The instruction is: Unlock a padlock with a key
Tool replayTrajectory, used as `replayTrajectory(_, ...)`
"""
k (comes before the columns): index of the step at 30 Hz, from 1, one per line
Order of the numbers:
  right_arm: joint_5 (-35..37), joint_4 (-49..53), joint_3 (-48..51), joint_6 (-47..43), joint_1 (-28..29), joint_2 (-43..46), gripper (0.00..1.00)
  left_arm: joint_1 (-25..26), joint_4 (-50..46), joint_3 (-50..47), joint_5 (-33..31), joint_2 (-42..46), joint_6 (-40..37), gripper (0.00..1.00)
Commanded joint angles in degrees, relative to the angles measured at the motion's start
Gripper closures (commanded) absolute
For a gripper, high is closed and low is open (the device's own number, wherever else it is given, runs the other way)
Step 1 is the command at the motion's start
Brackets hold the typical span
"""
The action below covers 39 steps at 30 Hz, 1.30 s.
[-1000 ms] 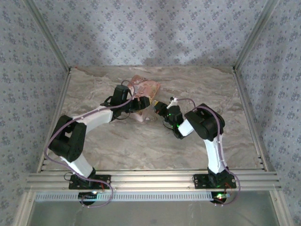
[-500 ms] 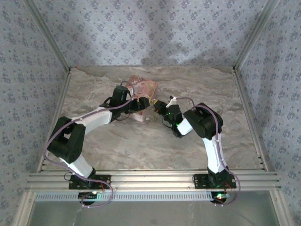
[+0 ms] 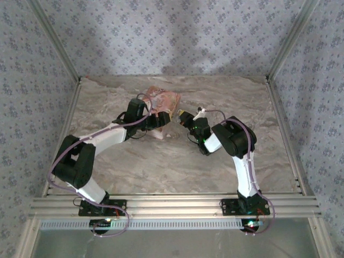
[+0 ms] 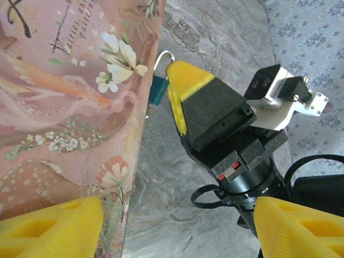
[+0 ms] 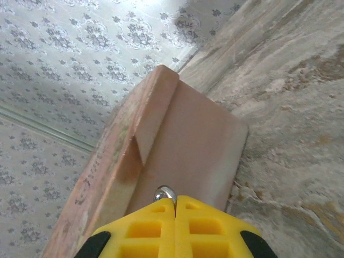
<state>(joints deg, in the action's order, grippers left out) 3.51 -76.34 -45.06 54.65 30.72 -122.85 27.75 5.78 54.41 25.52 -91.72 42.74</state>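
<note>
Padlock (image 4: 158,90): I am seeing it just beside the pink packet (image 4: 64,97)'s edge, silver shackle up.
Right end effector (image 5: 175,208): I am reading it as clamping together on that shackle.
Left end effector (image 4: 177,231): it is hovering over packet and table (image 4: 215,32), fingers standing wide apart.

**Papered in on Three Sides, Over Marbled Stone**

Closed in by walls (image 3: 172,32) of pale blue-grey paper, printed all over with small floral sprigs. Braced at both back corners by slanting aluminium posts (image 3: 55,40). Floored with a tabletop (image 3: 161,166) veined in beige and grey like marble. Edged along the near side by ribbed aluminium rails (image 3: 172,204), just above a slotted white strip (image 3: 172,224). Lit softly and evenly, with faint shadow across the back paper.
</note>
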Motion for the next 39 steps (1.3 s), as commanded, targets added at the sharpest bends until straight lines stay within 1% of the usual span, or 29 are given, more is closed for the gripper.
replayTrajectory(1,1.81,-0.18,4.74,-2.95,-0.40,7.01,1.00,-1.88,-8.33,0.15,0.06,2.40,-0.54,0.21)
replayTrajectory(4,-0.68,8.58,9.47,-6.88,-1.00,16.60,1.00,-3.11,-9.85,1.86,-0.70,5.34,-1.98,0.15)
replayTrajectory(7,-3.85,20.92,12.58,-10.10,-1.34,26.52,1.00,-4.52,-11.92,2.45,-2.76,9.04,-3.59,0.10)
replayTrajectory(9,-6.79,32.53,13.01,-13.17,-1.36,33.17,1.00,-5.99,-12.59,1.96,-3.28,11.76,-4.05,0.09)
replayTrajectory(12,-9.21,48.98,13.15,-17.81,-1.01,41.12,1.00,-8.37,-13.20,0.59,-3.69,15.22,-4.71,0.07)
replayTrajectory(15,-12.20,61.26,13.32,-20.82,-0.99,46.23,1.00,-10.75,-14.36,-0.98,-5.14,18.06,-5.21,0.05)
replayTrajectory(18,-13.50,72.54,11.82,-23.33,-0.16,47.35,1.00,-13.50,-14.66,-2.49,-5.30,20.14,-5.00,0.05)
replayTrajectory(20,-14.02,75.72,11.41,-23.59,0.21,46.60,1.00,-14.87,-15.00,-3.15,-5.24,20.87,-4.94,0.05)
replayTrajectory(22,-14.26,76.70,11.07,-23.62,0.48,44.58,1.00,-15.75,-15.31,-3.65,-5.26,21.56,-4.99,0.04)
replayTrajectory(27,-16.72,75.48,7.87,-23.28,1.78,36.73,1.00,-17.30,-16.64,-4.06,-5.04,22.16,-5.74,0.04)
replayTrajectory(28,-17.07,75.28,7.14,-23.34,2.00,35.74,0.95,-17.66,-16.97,-4.11,-5.10,22.28,-5.79,0.04)
replayTrajectory(29,-17.38,74.91,6.75,-23.23,2.13,35.04,0.84,-18.19,-17.18,-4.22,-5.13,22.46,-5.77,0.04)
replayTrajectory(30,-17.15,74.57,6.49,-23.31,2.09,35.00,0.76,-18.76,-17.27,-4.42,-5.16,22.75,-5.80,0.04)
replayTrajectory(32,-15.83,75.56,6.08,-24.13,1.85,36.51,0.63,-20.01,-17.33,-4.92,-5.72,23.30,-5.70,0.03)
replayTrajectory(35,-11.57,80.13,5.10,-27.43,0.45,41.31,0.50,-22.40,-16.04,-6.57,-7.67,24.43,-6.44,0.03)
replayTrajectory(38,-7.83,83.39,5.16,-32.06,-2.76,47.72,0.38,-24.81,-15.26,-8.68,-13.78,26.31,-9.07,0.03)
replayTrajectory(39,-6.26,84.64,5.11,-33.82,-4.30,50.00,0.33,-25.50,-15.10,-9.52,-17.16,27.24,-10.53,0.02)
